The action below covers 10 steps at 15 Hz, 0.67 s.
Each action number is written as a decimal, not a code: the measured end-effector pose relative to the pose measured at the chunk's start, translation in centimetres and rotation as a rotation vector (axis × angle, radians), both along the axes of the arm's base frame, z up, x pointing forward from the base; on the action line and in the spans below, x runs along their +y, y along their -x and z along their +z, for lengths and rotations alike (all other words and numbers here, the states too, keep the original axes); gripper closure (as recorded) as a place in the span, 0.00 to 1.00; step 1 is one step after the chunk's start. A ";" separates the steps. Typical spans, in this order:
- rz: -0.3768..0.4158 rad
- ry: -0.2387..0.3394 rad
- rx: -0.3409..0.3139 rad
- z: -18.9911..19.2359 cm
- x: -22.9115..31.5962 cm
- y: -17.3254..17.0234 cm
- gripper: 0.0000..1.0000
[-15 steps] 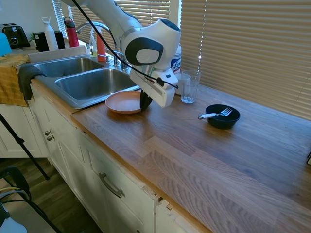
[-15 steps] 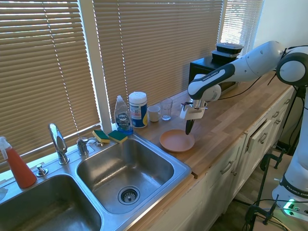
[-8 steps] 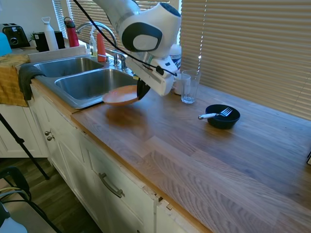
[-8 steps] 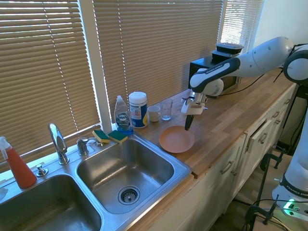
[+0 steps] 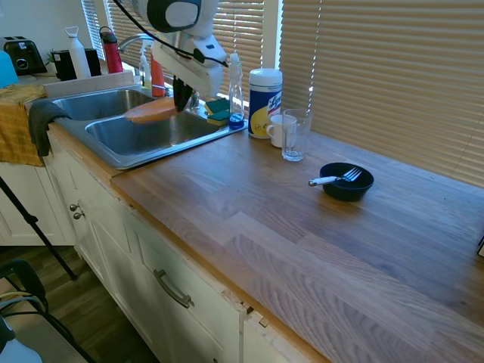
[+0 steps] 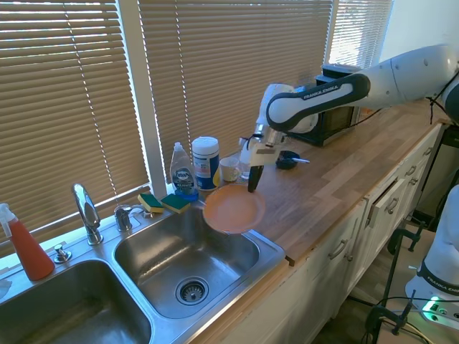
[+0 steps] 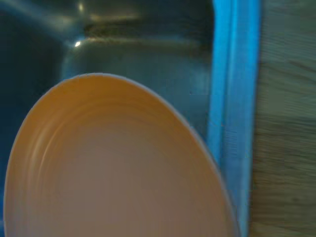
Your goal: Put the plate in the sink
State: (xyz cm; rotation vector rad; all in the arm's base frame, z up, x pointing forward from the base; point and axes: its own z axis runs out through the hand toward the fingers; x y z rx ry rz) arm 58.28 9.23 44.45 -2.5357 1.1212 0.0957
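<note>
While clamped on the plate (image 6: 233, 209) rim, pincer (image 6: 253, 188) over sink (image 6: 269, 249) basin.

The wooden table (image 5: 318, 242) carries a black bowl (image 5: 346, 181) with a fork (image 5: 333, 178), a glass (image 5: 295, 134), a mug (image 5: 278, 130) and a wipes canister (image 5: 264, 102).

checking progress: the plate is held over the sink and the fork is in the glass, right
Not quite. The plate is held by the fingers over the sink, but the fork lies in the black bowl, not the glass; the first exterior view shows it.
</note>
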 end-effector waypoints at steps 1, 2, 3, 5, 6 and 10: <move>0.003 0.013 0.007 -0.5 2.1 -1.0 1.00; 0.008 0.023 0.013 -1.2 3.8 -2.1 1.00; 0.014 0.029 0.020 -2.1 5.3 -3.2 1.00; 0.016 0.045 0.026 -3.4 7.1 -5.4 1.00; 0.019 0.050 0.029 -4.0 8.0 -6.4 1.00; 0.047 0.093 0.063 -7.0 12.2 -9.6 1.00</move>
